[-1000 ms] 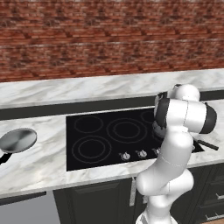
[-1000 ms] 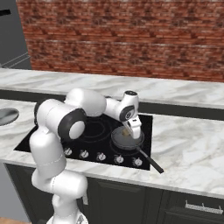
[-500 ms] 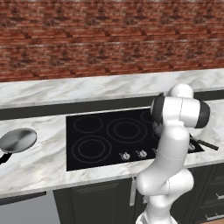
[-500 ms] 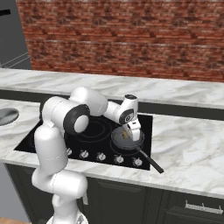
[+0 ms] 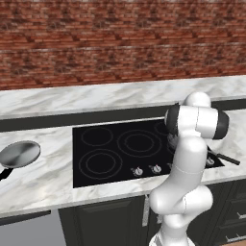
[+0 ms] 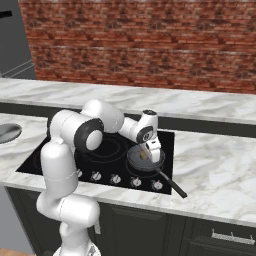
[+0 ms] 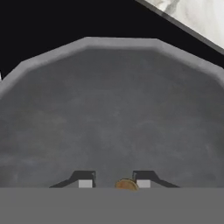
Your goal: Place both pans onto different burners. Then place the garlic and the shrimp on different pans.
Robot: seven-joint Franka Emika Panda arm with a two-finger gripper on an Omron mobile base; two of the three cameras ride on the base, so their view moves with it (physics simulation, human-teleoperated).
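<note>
Two frying pans show. The darker grey pan [image 6: 145,161] sits on the front right burner of the black cooktop [image 6: 60,152], its long black handle [image 6: 170,182] pointing out over the cooktop's front right corner. The shiny silver pan [image 5: 19,153] lies on the marble table [image 5: 43,178], well apart from the cooktop's left edge.

The pincer [image 7: 114,183] hangs low inside the grey pan, fingers [image 7: 85,183] apart with one small tan-orange lump [image 7: 127,185] between them; it is not gripped.

The cooktop's left burners [image 5: 100,163] and the table right of the cooktop lie open.
</note>
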